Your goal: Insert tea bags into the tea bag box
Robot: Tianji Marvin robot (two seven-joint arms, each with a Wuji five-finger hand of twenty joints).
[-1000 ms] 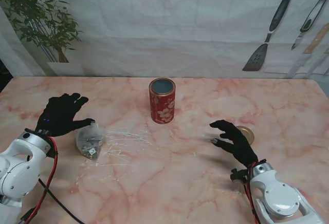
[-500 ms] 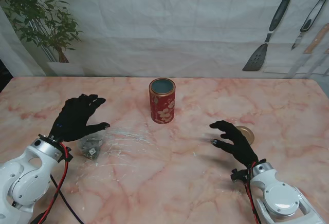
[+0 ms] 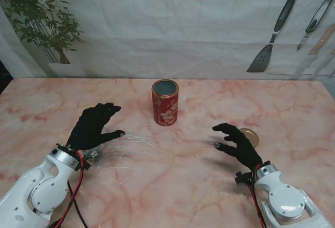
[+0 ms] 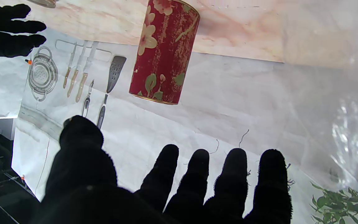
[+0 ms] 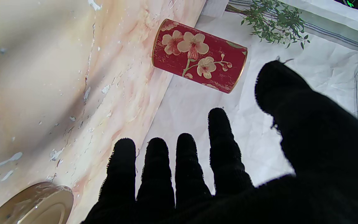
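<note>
A red floral tea tin point(image 3: 165, 102) stands upright and uncovered at the table's middle, also seen in the left wrist view point(image 4: 165, 51) and the right wrist view point(image 5: 199, 56). Its gold lid point(image 3: 249, 136) lies flat beside my right hand point(image 3: 236, 143), which is open with fingers spread over the table. My left hand point(image 3: 96, 126) is open, hovering over a clear plastic bag of tea bags point(image 3: 93, 151); only a corner of the bag shows past the wrist. The bag's crinkled film point(image 4: 350, 124) fills one side of the left wrist view.
The pink marble table point(image 3: 172, 186) carries pale scuff marks point(image 3: 131, 144) between the bag and the tin. A printed backdrop with a plant point(image 3: 44, 21) and hanging utensils point(image 3: 272, 34) rises behind the table's far edge.
My left hand has swept to the right and nearer to me, coming over the bag and covering most of it. The right hand, tin and lid have stayed put.
</note>
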